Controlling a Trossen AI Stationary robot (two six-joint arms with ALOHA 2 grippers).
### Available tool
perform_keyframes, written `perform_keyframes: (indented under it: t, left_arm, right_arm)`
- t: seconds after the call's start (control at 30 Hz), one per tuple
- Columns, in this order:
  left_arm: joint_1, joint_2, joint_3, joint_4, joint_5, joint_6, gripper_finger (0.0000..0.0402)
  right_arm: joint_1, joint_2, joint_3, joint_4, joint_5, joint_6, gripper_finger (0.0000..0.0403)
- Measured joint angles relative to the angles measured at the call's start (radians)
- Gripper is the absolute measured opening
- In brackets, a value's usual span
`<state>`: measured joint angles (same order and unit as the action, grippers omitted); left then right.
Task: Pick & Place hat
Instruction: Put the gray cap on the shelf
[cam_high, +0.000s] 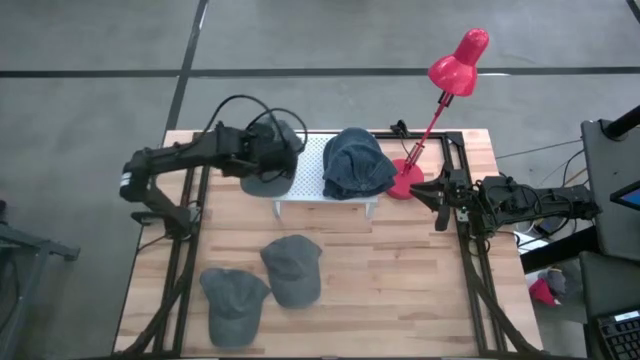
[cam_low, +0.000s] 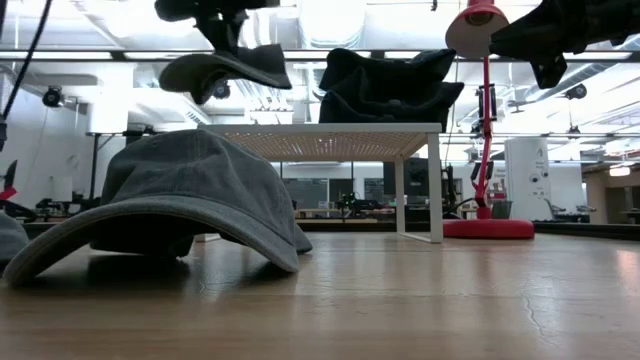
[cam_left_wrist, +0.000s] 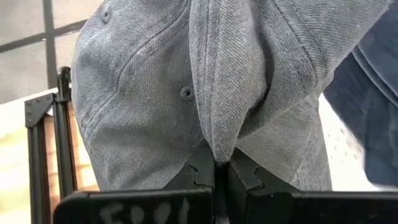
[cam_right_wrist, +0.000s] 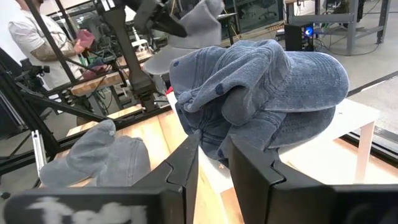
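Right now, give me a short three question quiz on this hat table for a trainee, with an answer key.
1. True or false: the left gripper is shut on a grey hat held above the white stand.
2. How many grey hats lie flat on the wooden table?
A. one
B. two
C. three
3. Fill in: the blue hats sit on the stand beside the ___ lamp.

Key
1. True; the left wrist view shows the fingers pinching its fabric.
2. B, one and another at the front.
3. Red. The right gripper waits open at the table's right edge.
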<state>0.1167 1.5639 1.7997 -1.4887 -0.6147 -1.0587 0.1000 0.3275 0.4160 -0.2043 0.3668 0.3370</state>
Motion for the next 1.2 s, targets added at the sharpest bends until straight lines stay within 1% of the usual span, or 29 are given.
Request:
perform_keyframes:
  t: [0.2, 0.33, 0.5, 0.67, 0.8, 1.0, 1.1, 1.2]
  left_arm:
    - [0.065, 0.077, 0.053, 0.046, -0.007, 0.083, 0.0005]
    - [0.091, 0.108, 0.063, 0.084, 0.007, 0.088, 0.0006]
    - [0.103, 0.148, 0.064, 0.136, 0.08, 0.03, 0.0005]
    - [0.104, 0.202, 0.064, 0.163, 0.117, -0.043, 0.0005]
    - [0.105, 0.244, 0.068, 0.166, 0.149, -0.074, 0.0005]
    - [0.105, 0.279, 0.083, 0.173, 0.162, -0.087, 0.0005]
    - [0.105, 0.277, 0.081, 0.181, 0.164, -0.087, 0.0005]
    - [0.105, 0.267, 0.081, 0.184, 0.165, -0.087, 0.0014]
  right_arm:
    - [0.0, 0.0, 0.0, 0.0, 0.0, 0.001, 0.0088]
    - [0.0, 0.0, 0.0, 0.0, 0.0, 0.0, 0.008]
    - [0.0, 0.0, 0.0, 0.0, 0.0, 0.0, 0.007]
    - [0.0, 0.0, 0.0, 0.0, 0.0, 0.0, 0.0065]
    - [0.0, 0.001, 0.0, 0.0, 0.001, -0.007, 0.0069]
    - [0.0, 0.001, 0.0, 0.001, 0.002, -0.027, 0.008]
    - [0.0, 0.001, 0.0, 0.002, 0.002, -0.027, 0.0084]
    - [0.0, 0.001, 0.0, 0.004, 0.002, -0.027, 0.0088]
